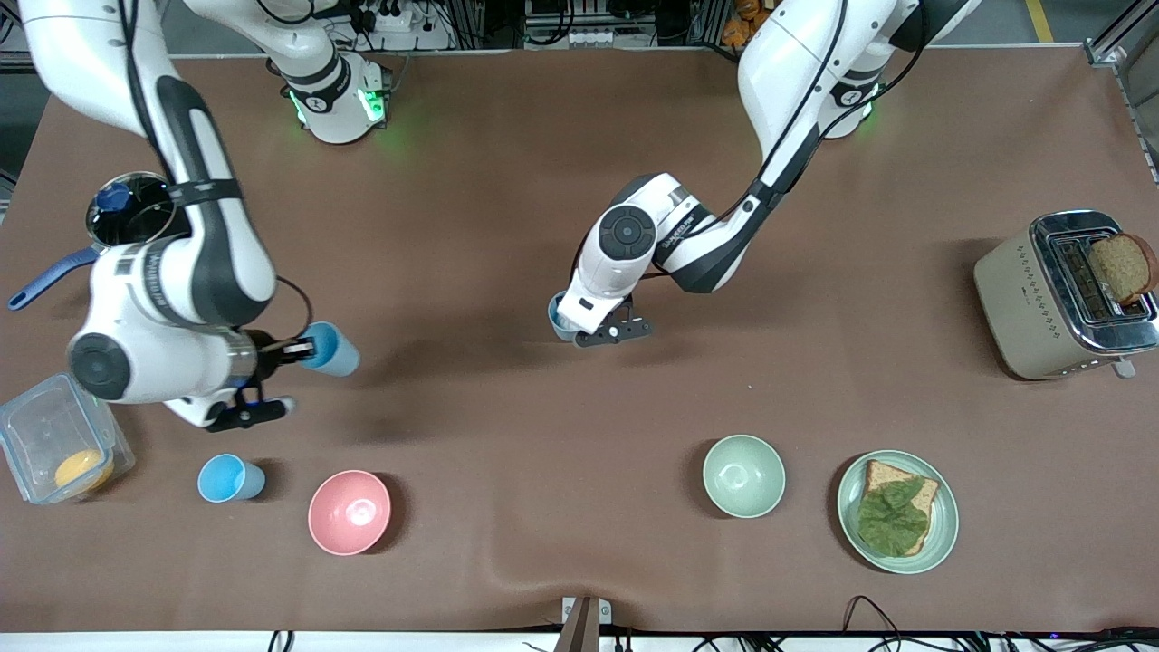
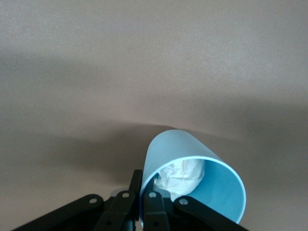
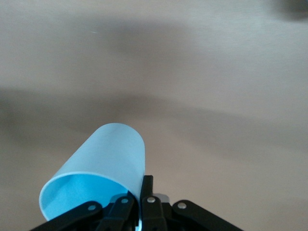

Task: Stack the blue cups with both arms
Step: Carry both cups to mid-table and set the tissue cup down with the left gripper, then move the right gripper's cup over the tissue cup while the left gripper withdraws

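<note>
My right gripper (image 1: 301,349) is shut on the rim of a sky blue cup (image 1: 333,349) and holds it tilted, mouth up, above the table; in the right wrist view the fingers (image 3: 147,190) pinch the cup's wall (image 3: 108,154). My left gripper (image 1: 569,322) is shut on the rim of a paler blue cup (image 1: 555,315) over the middle of the table. The left wrist view shows that cup (image 2: 183,149) tilted, with crumpled white paper (image 2: 182,177) inside. Another blue cup (image 1: 229,478) stands upright beside the pink bowl (image 1: 349,512).
A pale green bowl (image 1: 744,475) and a green plate (image 1: 947,525) with bread and lettuce lie nearer the camera. A toaster (image 1: 1023,303) holding bread stands at the left arm's end. A pot (image 1: 145,186) and a clear container (image 1: 27,421) are at the right arm's end.
</note>
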`<state>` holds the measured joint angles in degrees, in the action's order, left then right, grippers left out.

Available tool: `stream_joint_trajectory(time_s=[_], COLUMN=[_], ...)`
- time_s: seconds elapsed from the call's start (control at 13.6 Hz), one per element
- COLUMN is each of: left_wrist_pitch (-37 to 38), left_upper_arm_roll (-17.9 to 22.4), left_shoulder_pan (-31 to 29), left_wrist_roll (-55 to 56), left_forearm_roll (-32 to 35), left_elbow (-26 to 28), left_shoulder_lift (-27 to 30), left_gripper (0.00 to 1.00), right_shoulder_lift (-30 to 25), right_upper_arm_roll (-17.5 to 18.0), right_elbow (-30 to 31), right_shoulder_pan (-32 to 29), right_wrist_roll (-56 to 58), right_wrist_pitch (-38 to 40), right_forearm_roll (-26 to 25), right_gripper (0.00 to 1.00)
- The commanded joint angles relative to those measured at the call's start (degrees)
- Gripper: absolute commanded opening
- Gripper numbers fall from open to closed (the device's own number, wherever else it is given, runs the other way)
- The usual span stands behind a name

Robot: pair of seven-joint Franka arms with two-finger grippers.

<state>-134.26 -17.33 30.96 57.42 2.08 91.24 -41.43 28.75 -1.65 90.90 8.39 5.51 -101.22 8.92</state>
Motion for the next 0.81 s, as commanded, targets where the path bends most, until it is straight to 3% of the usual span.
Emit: stream_joint_trajectory(time_s=[0.0, 0.07, 0.22, 0.52, 0.74], left_wrist_pitch=[0.2, 0.2, 1.4, 12.8, 20.0], left_upper_arm_roll=[0.7, 0.7, 1.7, 1.9, 1.8], left_shoulder_pan=[1.1, 0.7, -1.5, -6.6, -14.5], left_wrist_roll=[0.9, 0.9, 0.9, 0.0, -9.1], left_forearm_roll=[-0.5, -0.5, -0.3, 0.3, 0.6], left_elbow=[-2.2, -2.2, -2.0, -2.3, -2.2], left_shoulder_lift=[-1.1, -0.2, 3.7, 15.6, 23.7], left_gripper=[0.94, 1.00, 1.00, 1.00, 1.00], right_shoulder_lift=[0.3, 0.4, 0.2, 0.2, 0.9], right_upper_arm_roll=[-0.5, -0.5, -0.5, -0.5, -0.5], right_elbow=[-1.2, -1.2, -1.3, -2.8, -3.4], right_shoulder_pan=[4.3, 5.6, 7.2, 12.8, 16.4], right_wrist_roll=[-6.8, -9.1, -12.7, -22.6, -28.5], right_wrist_pitch=[1.1, 1.0, 1.6, 2.9, 2.2], right_forearm_roll=[1.9, 2.0, 3.5, 5.4, 8.4], right_gripper=[0.00, 0.00, 0.00, 0.00, 0.00])
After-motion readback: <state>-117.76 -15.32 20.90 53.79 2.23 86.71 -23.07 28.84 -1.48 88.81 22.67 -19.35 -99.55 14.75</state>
